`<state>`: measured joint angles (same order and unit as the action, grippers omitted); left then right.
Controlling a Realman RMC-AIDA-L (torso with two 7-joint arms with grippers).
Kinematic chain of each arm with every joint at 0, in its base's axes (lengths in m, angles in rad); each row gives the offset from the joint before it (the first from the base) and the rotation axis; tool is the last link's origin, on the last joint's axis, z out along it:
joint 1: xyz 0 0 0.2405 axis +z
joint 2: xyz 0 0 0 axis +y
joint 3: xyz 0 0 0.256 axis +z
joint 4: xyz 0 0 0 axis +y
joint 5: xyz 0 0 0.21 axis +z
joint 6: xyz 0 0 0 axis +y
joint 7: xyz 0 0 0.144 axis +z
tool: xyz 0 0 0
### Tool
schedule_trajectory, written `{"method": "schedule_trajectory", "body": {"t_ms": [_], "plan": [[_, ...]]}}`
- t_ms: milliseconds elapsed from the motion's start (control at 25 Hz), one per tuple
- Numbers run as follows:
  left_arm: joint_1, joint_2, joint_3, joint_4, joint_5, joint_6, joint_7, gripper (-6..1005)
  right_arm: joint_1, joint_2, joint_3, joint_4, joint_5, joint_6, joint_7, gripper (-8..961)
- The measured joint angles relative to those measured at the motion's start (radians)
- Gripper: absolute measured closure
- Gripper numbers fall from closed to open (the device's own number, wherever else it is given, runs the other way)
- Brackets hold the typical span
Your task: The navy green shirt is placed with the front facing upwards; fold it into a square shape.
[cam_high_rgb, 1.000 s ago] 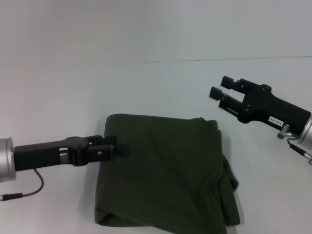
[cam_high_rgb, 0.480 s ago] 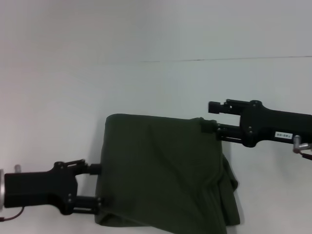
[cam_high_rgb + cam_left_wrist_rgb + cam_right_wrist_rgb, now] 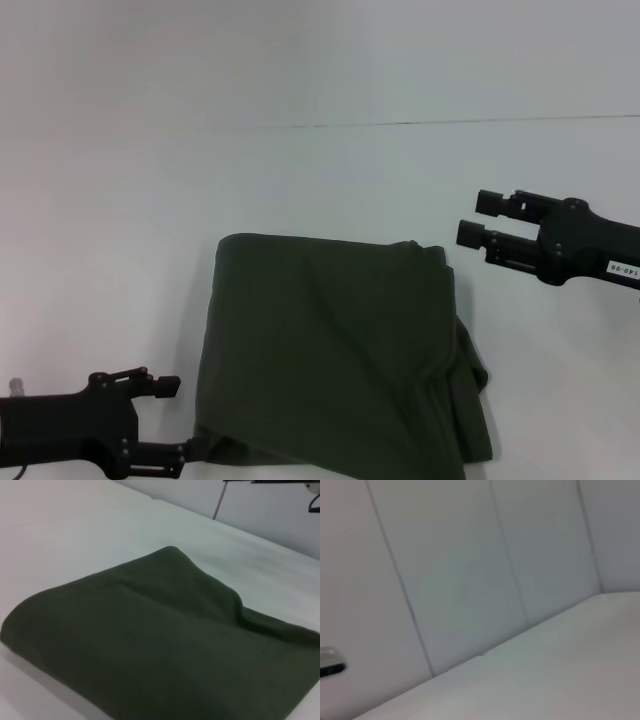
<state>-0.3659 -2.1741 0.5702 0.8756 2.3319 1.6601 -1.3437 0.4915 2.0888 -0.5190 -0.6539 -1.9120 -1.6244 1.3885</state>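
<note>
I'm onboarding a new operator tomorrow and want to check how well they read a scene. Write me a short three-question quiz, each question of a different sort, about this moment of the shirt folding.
1. True or false: the right end effector is gripping the navy green shirt.
2. Multiple choice: where is the left end effector? A) above the shirt's middle B) low beside the shirt's near left corner C) out of view
3. Short answer: is any lettering visible on the shirt's upper face?

Key
1. False. It is open and held clear of the cloth, off the shirt's far right corner.
2. B
3. No. The folded shirt shows only plain green cloth on the table.
</note>
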Motion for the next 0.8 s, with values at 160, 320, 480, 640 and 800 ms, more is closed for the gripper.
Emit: {"method": "schedule_trajectory", "body": {"t_ms": [160, 320, 480, 640, 800], "plan": [[0.009, -0.002, -0.001, -0.044, 0.000, -0.039, 0.051, 82, -0.003, 0.001, 0.021, 0.009, 0.001, 0.029, -0.011, 280], [0.011, -0.003, -0.001, -0.083, 0.001, -0.053, 0.084, 92, -0.006, 0.002, 0.025, 0.019, 0.001, 0.055, -0.014, 280], [0.007, -0.003, 0.002, -0.092, -0.004, -0.054, 0.087, 103, -0.007, 0.002, 0.025, 0.021, 0.001, 0.072, -0.014, 281], [0.001, -0.003, 0.006, -0.115, -0.008, -0.084, 0.089, 113, -0.007, 0.002, 0.025, 0.021, 0.001, 0.075, -0.014, 281], [-0.003, -0.003, 0.007, -0.125, -0.010, -0.091, 0.087, 124, -0.009, 0.002, 0.026, 0.021, 0.001, 0.075, -0.014, 282]]}}
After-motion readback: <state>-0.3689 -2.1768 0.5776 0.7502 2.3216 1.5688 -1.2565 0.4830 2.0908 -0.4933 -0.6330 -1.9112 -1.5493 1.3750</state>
